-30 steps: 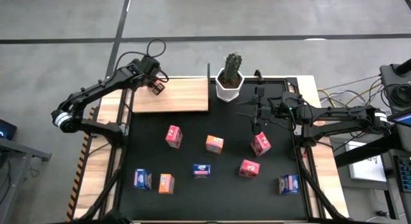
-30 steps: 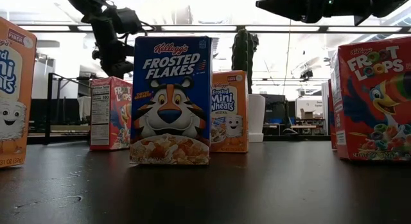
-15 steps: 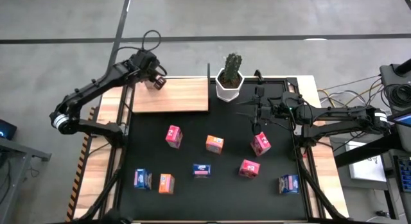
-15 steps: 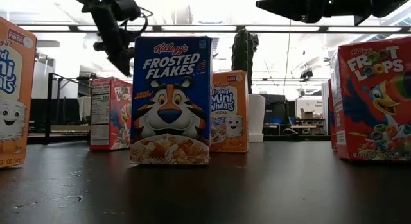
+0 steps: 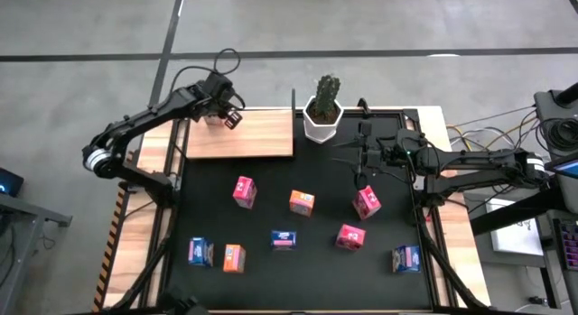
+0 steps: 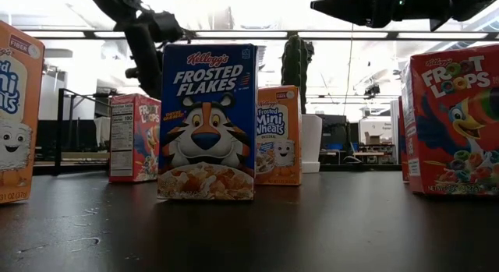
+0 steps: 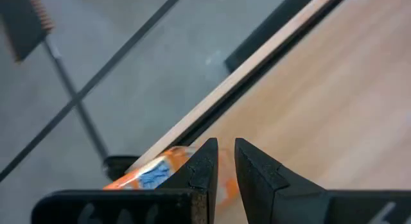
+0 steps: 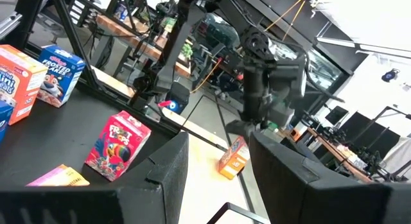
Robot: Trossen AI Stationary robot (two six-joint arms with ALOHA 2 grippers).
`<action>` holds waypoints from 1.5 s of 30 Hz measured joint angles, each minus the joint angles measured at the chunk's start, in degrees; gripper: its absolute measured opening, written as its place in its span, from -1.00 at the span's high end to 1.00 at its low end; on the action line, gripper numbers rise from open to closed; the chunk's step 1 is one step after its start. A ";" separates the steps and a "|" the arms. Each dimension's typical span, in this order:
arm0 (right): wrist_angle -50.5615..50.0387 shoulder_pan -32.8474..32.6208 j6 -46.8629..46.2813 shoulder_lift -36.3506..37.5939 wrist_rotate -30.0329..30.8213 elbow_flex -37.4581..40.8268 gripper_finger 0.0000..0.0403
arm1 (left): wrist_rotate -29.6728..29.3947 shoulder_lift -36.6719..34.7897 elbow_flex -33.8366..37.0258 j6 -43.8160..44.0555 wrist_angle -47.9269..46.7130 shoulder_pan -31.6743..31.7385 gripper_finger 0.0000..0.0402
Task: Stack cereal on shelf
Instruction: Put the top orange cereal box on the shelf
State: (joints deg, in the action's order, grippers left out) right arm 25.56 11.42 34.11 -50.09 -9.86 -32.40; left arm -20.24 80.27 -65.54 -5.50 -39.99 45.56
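Looking across the shelf (image 5: pixel 239 134), the worry is the orange Mini-Wheats box (image 8: pixel 232 157) standing right at its back left corner by the rim: a careless brush from the left gripper (image 5: pixel 231 116), hovering just above with fingers nearly shut and empty, could tip it off. That arm reaches bent over the board. The right gripper (image 5: pixel 361 158) hangs half open above the mat (image 5: pixel 316 247), near a Froot Loops box (image 5: pixel 367 203).
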 joint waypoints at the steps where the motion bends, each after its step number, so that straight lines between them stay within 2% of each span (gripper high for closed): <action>1: 0.00 0.02 0.00 0.00 0.00 0.00 0.23 | -0.94 0.26 0.00 0.04 -0.04 0.06 0.82; 6: 0.01 0.01 0.00 0.00 0.02 0.00 0.23 | -4.87 0.48 0.00 0.81 0.07 0.07 0.82; 13: -0.02 0.02 -0.17 0.00 0.04 0.00 0.23 | -5.30 0.46 0.00 0.94 0.13 0.25 0.82; 15: 0.00 0.01 -0.20 0.00 0.05 0.00 0.23 | -3.47 0.35 -0.24 0.96 -0.16 0.12 0.82; 19: 0.00 0.00 -0.13 0.00 0.92 0.00 0.23 | 4.41 0.05 -0.98 1.44 -0.13 -0.30 0.82; 22: -0.02 0.00 -0.17 0.00 1.05 0.00 0.23 | 5.70 0.70 -0.74 1.99 -0.62 -0.17 0.82; 35: -0.04 -0.02 -0.46 0.00 1.02 0.00 0.23 | -5.04 2.98 -0.39 3.44 -1.15 0.09 0.82; 45: -0.04 -0.02 -0.46 0.00 1.02 0.00 0.23 | -5.36 3.00 -0.37 4.27 0.33 0.37 0.82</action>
State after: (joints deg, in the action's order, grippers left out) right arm 25.52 11.40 33.65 -50.09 -8.84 -32.40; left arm -25.61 83.26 -65.91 -1.23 -39.66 45.93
